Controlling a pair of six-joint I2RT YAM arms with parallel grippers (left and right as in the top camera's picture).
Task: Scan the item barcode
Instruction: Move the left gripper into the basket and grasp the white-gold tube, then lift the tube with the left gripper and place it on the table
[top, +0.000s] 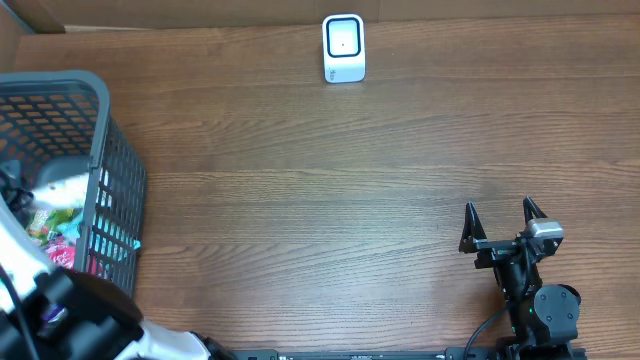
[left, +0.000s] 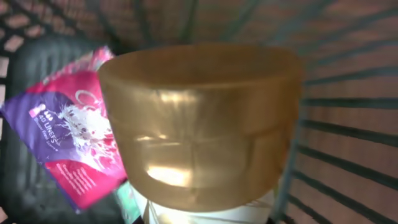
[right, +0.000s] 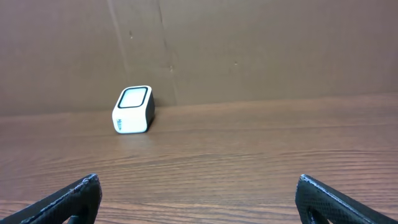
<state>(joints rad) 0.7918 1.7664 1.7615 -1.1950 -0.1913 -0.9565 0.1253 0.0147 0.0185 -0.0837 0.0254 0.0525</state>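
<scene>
The gold-capped bottle (left: 199, 124) fills the left wrist view beside a pink-purple packet (left: 68, 143), inside the grey basket (top: 112, 140) at far left. The left claw is closed on the bottle. Overhead shows the right claw (top: 499, 208) spread wide at near right, and the white scanner (top: 343, 47) at far centre of the tabletop (top: 300, 200).
</scene>
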